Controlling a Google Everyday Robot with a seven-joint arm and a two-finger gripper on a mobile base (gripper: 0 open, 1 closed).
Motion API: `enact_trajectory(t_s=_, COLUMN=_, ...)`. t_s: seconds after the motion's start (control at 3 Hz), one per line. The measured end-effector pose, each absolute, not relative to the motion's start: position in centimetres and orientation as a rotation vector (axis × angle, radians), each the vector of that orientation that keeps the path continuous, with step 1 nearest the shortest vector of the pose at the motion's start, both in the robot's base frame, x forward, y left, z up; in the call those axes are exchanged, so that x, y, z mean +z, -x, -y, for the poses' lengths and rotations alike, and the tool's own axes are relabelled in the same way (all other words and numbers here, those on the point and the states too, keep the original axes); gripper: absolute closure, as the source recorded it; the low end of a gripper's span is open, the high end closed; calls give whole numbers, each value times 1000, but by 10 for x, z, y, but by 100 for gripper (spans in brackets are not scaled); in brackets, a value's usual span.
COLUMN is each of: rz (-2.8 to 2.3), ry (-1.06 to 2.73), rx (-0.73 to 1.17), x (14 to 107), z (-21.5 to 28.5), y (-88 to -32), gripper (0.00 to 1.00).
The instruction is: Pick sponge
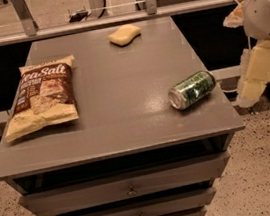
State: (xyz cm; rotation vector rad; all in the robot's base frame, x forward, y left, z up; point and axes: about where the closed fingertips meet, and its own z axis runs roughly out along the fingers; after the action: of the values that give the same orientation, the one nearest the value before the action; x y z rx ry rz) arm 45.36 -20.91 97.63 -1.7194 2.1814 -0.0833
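Note:
The sponge [124,34] is a small pale yellow foam pad lying flat near the far edge of the grey cabinet top [124,106], slightly right of centre. My gripper [255,76] hangs at the right edge of the view, beyond the cabinet's right side and higher than the top, far from the sponge. Its pale yellow fingers [262,63] point downward. Nothing shows between them.
A green can [192,89] lies on its side near the right front of the top. A Sea Salt chip bag [41,96] lies flat at the left. Drawers with small knobs [131,190] sit below. A metal rail [112,20] runs behind the cabinet.

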Motion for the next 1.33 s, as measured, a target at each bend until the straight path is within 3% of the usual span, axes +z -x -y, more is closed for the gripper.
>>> enact_trajectory(t_s=1.0, rz=-1861, ry=1514, rx=104, x=970, z=129, y=-622, gripper=0)
enact_trajectory(t_s=1.33, rz=-1837, ry=1444, rx=147, x=961, z=107, y=-652, gripper=0)
